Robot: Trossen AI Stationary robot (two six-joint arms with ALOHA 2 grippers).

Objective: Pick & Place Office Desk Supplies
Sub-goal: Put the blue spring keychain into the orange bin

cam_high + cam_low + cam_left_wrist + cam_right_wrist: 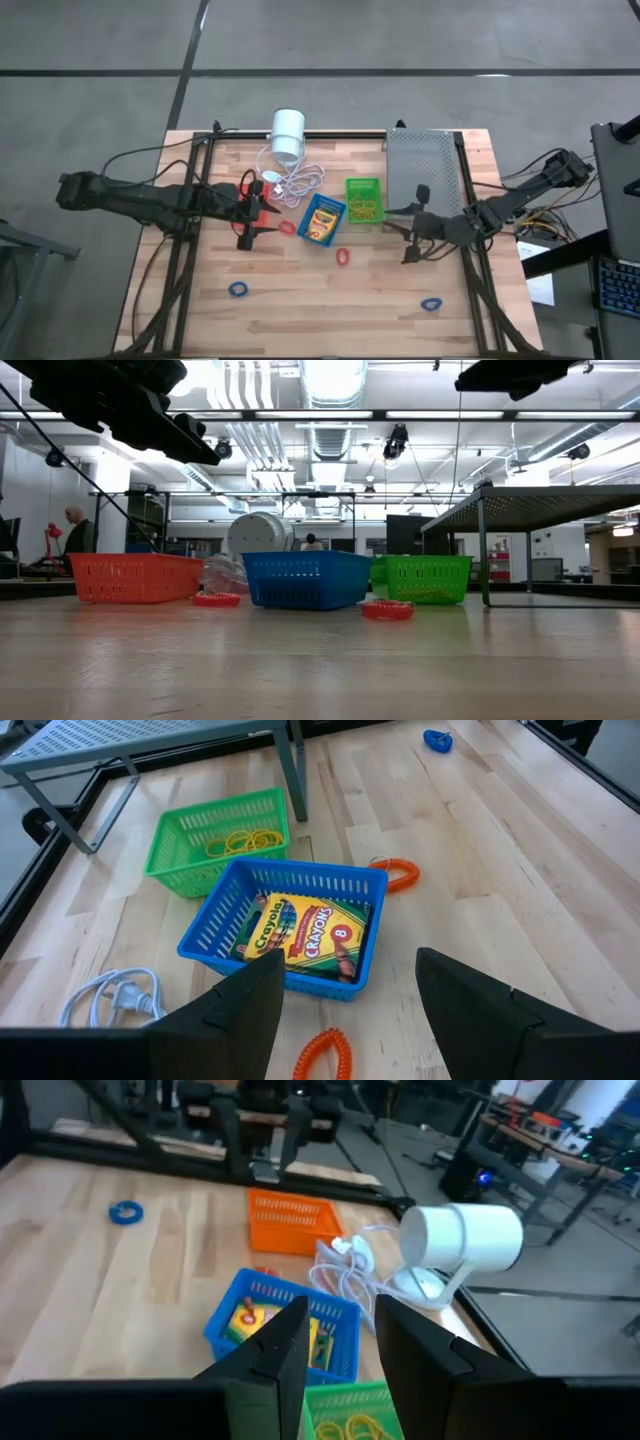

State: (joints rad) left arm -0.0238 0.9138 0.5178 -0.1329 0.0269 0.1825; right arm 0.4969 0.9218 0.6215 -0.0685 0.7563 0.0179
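blue basket (323, 220) mid-table holding crayon box (303, 932), green basket (364, 199) just beside it, red-orange basket (288, 1223) on its other side, left gripper (250, 222) spread empty near it, right gripper (412, 238) parted, empty, beyond green basket

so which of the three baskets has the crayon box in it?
The blue basket, the middle one: a yellow-green Crayola crayon box lies inside. The green basket holds yellow rubber bands; the red-orange basket looks empty.
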